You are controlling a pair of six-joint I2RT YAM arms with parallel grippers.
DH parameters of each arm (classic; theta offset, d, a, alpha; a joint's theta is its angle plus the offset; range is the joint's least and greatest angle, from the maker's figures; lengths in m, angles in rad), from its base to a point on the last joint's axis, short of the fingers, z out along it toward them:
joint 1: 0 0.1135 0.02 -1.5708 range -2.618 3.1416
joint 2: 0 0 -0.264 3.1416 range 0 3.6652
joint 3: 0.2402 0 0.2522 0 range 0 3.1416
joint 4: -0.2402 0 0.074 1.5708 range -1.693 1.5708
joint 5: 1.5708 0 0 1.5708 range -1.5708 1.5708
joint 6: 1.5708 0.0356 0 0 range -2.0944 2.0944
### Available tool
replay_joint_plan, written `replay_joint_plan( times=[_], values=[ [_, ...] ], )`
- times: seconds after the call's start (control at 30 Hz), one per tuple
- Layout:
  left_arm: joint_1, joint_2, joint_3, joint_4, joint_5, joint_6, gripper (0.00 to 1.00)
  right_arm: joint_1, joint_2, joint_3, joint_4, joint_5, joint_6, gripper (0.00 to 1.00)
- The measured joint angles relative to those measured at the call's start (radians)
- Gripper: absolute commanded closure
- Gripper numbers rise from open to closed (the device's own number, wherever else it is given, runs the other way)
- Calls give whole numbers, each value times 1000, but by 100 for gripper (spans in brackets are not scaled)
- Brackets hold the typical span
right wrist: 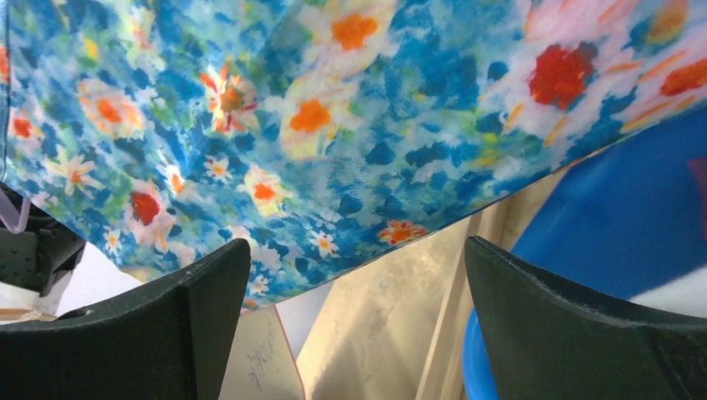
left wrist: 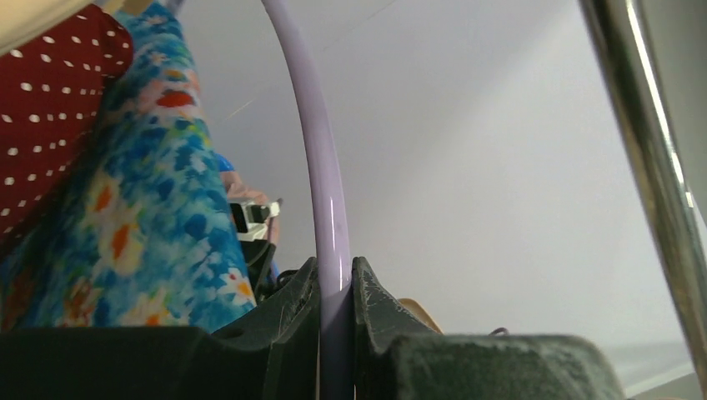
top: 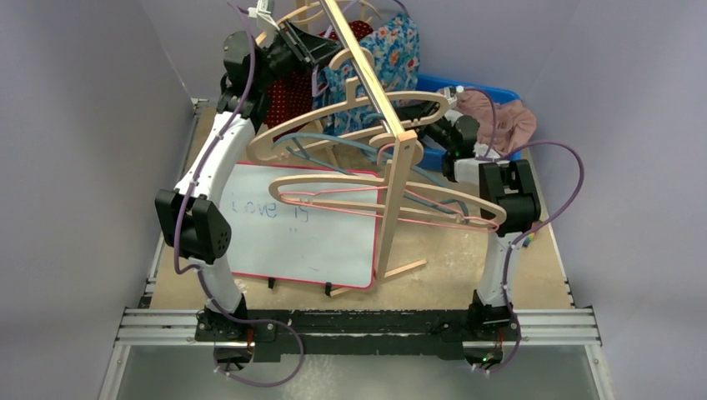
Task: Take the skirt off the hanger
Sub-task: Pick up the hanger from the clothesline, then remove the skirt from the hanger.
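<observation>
The skirt (top: 390, 52) is blue with a floral print and hangs at the back of the wooden rack. In the left wrist view the skirt (left wrist: 142, 225) falls just left of a lilac plastic hanger (left wrist: 328, 192). My left gripper (left wrist: 336, 287) is shut on that hanger's rod, high up by the rack's top (top: 315, 46). My right gripper (right wrist: 358, 279) is open just below the skirt's hem (right wrist: 333, 117), with nothing between its fingers. From above, the right gripper (top: 414, 112) is partly hidden behind wooden hangers.
A red garment with white dots (top: 292, 96) hangs beside the skirt. Several empty wooden hangers (top: 350, 137) and a pink one crowd the wooden rack (top: 392, 208). A whiteboard (top: 292, 233) lies on the table. A blue bin (top: 475, 92) with pinkish clothes stands at the back right.
</observation>
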Motion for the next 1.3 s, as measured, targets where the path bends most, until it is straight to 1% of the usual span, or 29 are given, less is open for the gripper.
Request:
replay_joint_plan(
  times=[0.23,0.37,0.5,0.6,0.77,0.87,0.93,1.07,1.13,1.2,1.27,1.3],
  values=[
    [0,0,0,62,9,-61,100,45,112,32,199,13,162,1],
    [0,-1,-3,98,10,-87,100,65,146,57,242,16,219,1],
    [0,-3,-20,123,10,-87,100,70,93,2,239,16,185,1],
    [0,-3,-36,133,10,-87,100,68,45,-18,240,-20,147,1],
    [-1,-3,-62,156,7,-85,100,66,-18,-140,335,-34,97,2],
    [-1,-3,-86,180,2,-85,100,63,-31,-216,369,-50,36,3],
    [-1,-3,-95,179,-7,-85,100,61,-44,-243,341,-57,-49,3],
    [-1,-3,-105,171,-29,-86,100,61,-135,-246,162,-29,-328,1],
    [-1,-3,-105,170,-37,-89,100,61,-200,-246,109,-7,-471,1],
    [-3,-4,-105,171,-47,-96,100,60,-240,-246,127,6,-578,2],
    [-6,-8,-113,178,-61,-110,100,60,-244,-250,200,9,-652,3],
    [-6,-13,-122,184,-68,-114,100,61,-234,-263,263,10,-683,4]
  ],
)
